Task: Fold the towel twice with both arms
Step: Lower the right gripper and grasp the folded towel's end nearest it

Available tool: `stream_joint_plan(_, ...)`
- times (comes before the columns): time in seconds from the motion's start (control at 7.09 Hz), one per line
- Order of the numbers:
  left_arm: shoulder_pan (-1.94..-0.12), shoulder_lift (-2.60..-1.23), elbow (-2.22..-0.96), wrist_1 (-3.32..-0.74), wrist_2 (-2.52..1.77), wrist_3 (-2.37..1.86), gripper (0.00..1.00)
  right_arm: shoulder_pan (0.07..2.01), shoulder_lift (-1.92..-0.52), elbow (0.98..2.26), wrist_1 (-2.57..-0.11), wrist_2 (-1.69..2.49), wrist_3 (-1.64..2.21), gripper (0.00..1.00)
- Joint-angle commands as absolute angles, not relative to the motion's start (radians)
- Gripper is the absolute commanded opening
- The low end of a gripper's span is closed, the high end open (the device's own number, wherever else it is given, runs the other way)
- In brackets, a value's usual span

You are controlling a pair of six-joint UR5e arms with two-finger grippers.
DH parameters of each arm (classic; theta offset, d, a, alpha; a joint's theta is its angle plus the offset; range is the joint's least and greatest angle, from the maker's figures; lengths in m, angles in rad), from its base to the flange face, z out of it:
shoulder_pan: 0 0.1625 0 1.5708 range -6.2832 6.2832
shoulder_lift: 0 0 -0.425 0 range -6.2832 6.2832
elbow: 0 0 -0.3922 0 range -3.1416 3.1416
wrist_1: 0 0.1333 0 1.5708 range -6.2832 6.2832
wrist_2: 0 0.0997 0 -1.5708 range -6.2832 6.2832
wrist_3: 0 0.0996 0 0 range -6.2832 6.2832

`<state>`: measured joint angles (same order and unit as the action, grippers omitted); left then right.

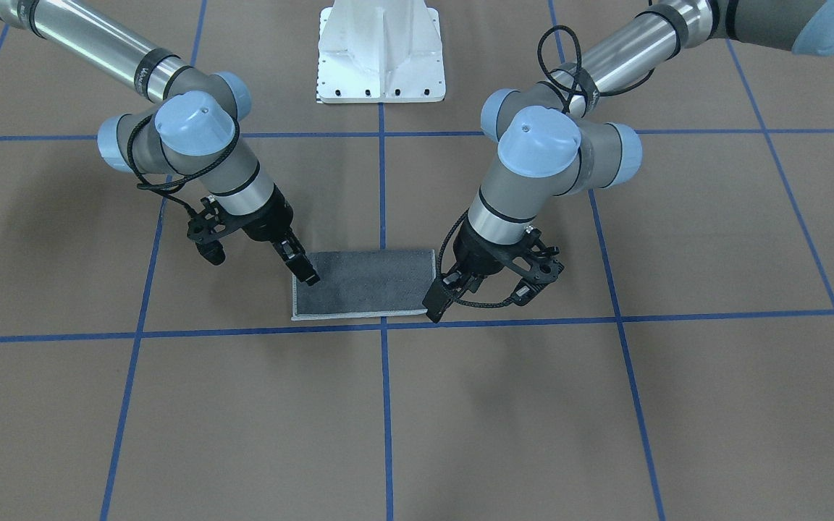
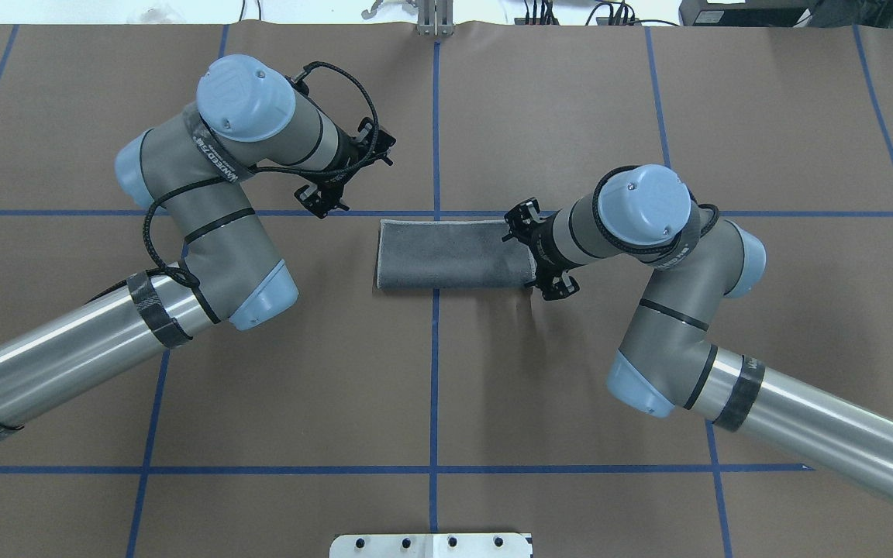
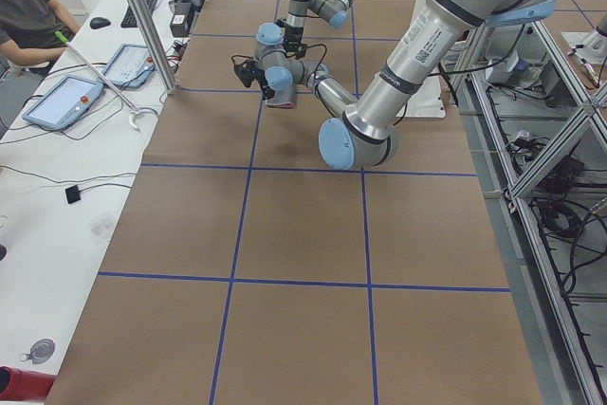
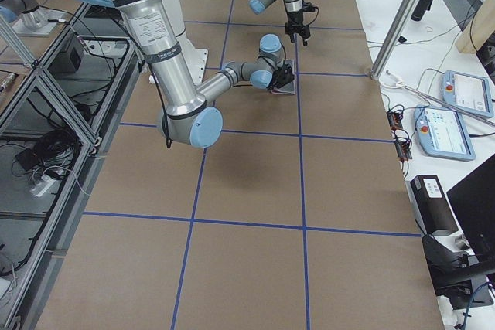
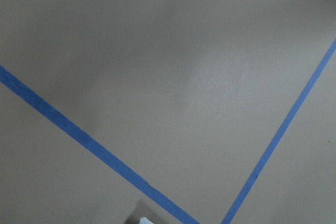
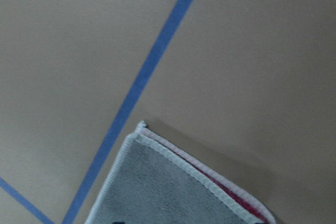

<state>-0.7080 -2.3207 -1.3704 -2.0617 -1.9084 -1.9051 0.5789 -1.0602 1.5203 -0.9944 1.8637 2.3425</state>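
Grey towel (image 1: pixel 370 282) beneath right gripper (image 1: pixel 308 273)

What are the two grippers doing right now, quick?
Left gripper: open; it is by a corner of the flat towel.
Right gripper: cannot tell if open or closing; it is over the towel's other end.

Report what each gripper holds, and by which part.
Left gripper holds nothing. Right gripper sits at the folded towel's end; it holds nothing yet.
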Motion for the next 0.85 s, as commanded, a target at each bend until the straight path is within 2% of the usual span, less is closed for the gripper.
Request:
stream_joint_plan(0.0, -0.706, -2.319, -1.368, -2.065, -1.907, -1.91, 1.0, 0.54, -1.063, 1.531, -1.044, 1.818, 2.375, 0.67)
stream_joint_plan(0.42, -0.703, -2.321, -1.362, -2.072, -1.907, -1.916, 1.0, 0.541, -1.066, 1.571, -1.112, 1.821, 2.373, 0.62)
stream_joint_plan(0.56, -0.701, -2.322, -1.364, -2.071, -1.907, -1.916, 1.0, 0.535, -1.066, 1.56, -1.112, 1.815, 2.375, 0.55)
stream_joint_plan(0.71, -0.701, -2.322, -1.364, -2.071, -1.907, -1.916, 1.0, 0.534, -1.066, 1.559, -1.112, 1.813, 2.375, 0.54)
